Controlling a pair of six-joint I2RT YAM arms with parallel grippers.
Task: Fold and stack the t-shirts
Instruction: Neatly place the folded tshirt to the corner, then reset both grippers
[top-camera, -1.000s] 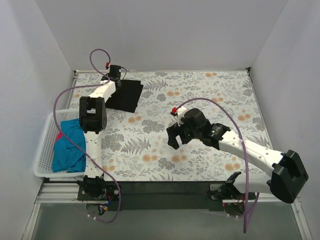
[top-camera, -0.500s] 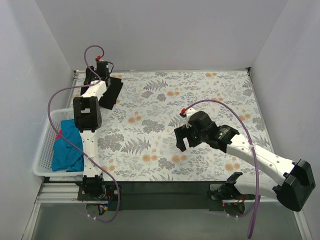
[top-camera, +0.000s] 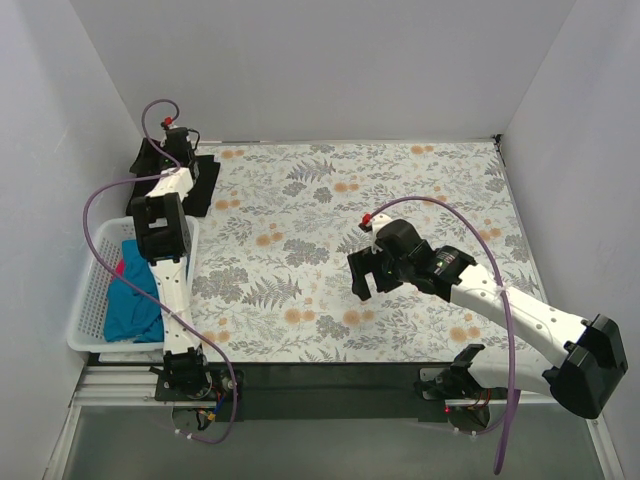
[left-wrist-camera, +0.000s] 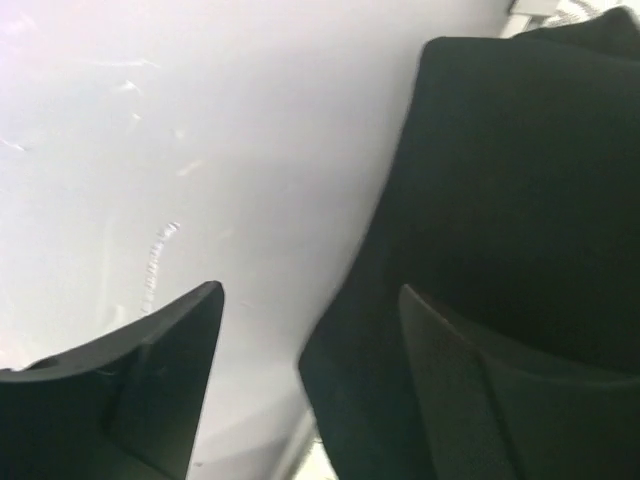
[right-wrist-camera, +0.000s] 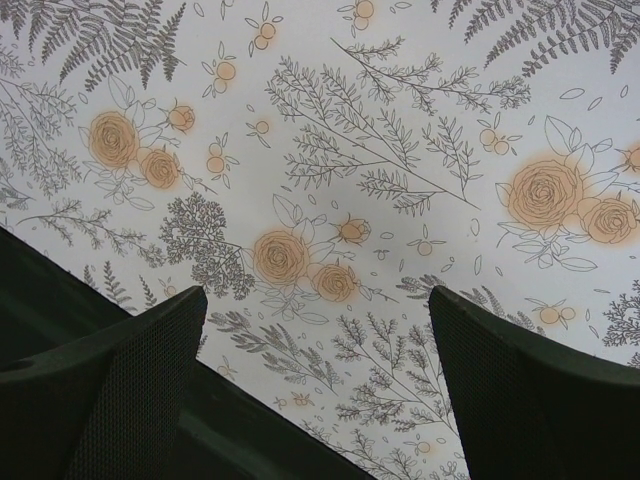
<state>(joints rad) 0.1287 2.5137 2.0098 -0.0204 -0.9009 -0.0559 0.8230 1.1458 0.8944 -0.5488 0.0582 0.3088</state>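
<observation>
The folded black t-shirt (top-camera: 204, 180) lies in the table's far left corner, against the wall. My left gripper (top-camera: 158, 157) sits over its far left end. In the left wrist view this gripper (left-wrist-camera: 310, 305) is open; the black t-shirt (left-wrist-camera: 500, 180) fills the right side, its edge reaching between the fingers beside the right finger (left-wrist-camera: 520, 400), with white wall behind. A teal-blue t-shirt (top-camera: 130, 305) and a bit of pink-red cloth (top-camera: 120, 268) lie in the basket. My right gripper (top-camera: 362, 277) hangs open and empty over mid-table, with only floral cloth under it (right-wrist-camera: 315, 300).
The white lattice basket (top-camera: 88, 300) stands at the near left edge beside the left arm. White walls close off the left, back and right sides. The floral tablecloth (top-camera: 400, 190) covers the table.
The left arm swept the black t-shirt leftward into the far left corner, and its jaws have opened. The right arm drew back slightly to the right.
</observation>
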